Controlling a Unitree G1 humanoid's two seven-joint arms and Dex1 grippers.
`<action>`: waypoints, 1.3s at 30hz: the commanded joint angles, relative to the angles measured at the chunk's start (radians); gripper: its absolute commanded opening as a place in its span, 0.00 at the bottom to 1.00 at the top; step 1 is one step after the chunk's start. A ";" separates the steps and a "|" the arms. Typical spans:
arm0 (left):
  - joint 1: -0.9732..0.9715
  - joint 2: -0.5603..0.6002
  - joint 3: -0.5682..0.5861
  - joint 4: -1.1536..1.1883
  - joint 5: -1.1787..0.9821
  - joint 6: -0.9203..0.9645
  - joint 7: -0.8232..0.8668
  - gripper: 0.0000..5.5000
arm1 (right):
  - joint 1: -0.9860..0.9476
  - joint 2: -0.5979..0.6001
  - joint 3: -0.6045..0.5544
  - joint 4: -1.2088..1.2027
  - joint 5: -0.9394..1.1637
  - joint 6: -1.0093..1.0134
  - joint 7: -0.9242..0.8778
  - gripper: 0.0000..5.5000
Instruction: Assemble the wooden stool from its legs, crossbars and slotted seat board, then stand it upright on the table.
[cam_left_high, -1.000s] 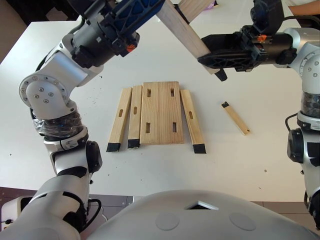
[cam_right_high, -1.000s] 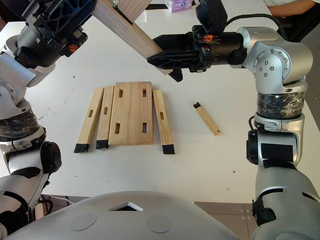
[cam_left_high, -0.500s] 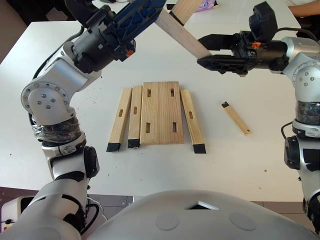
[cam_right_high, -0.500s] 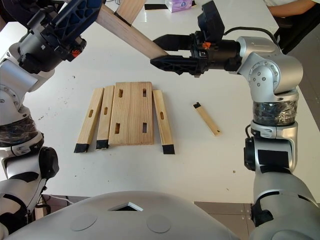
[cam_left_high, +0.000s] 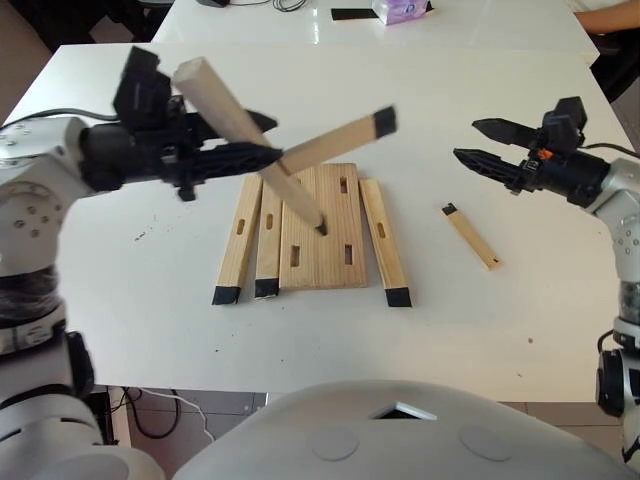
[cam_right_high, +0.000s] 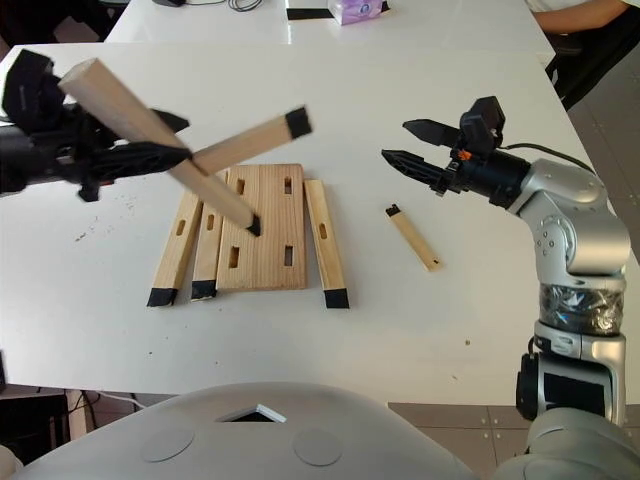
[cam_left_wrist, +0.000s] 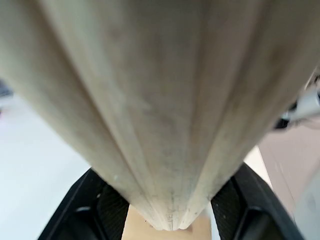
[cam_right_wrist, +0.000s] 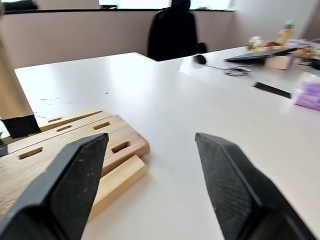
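Right gripper (cam_left_high: 468, 139) releasing the crossed legs (cam_left_high: 215, 95).
Now spread, it is retreating over open table (cam_left_high: 500, 330); left gripper (cam_left_high: 262, 140) is pinching them, lowered over the seat board (cam_left_high: 322, 245).

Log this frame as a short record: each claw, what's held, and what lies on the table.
left claw: shut on the held leg, raised over the seat board
held leg: tilted, lower end pointing down at the board; a black-tipped piece crosses it
right claw: open, empty, above the table beyond the short crossbar
seat board: flat, four slots up
flat legs: three, two on the board's left, one on its right
stool: not yet assembled
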 joint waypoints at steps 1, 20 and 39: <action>0.079 0.076 0.015 -0.034 0.064 -0.058 -0.110 0.37 | 0.029 -0.015 -0.061 -0.042 0.019 0.004 -0.039 0.58; 0.106 -0.014 -0.119 -0.033 0.217 -0.213 -0.146 0.37 | -0.042 -0.020 -0.004 0.025 -0.004 -0.006 -0.024 0.58; -0.001 -0.035 -0.199 0.110 0.305 -0.313 -0.205 0.37 | -0.036 0.009 0.041 0.018 0.000 -0.003 -0.030 0.58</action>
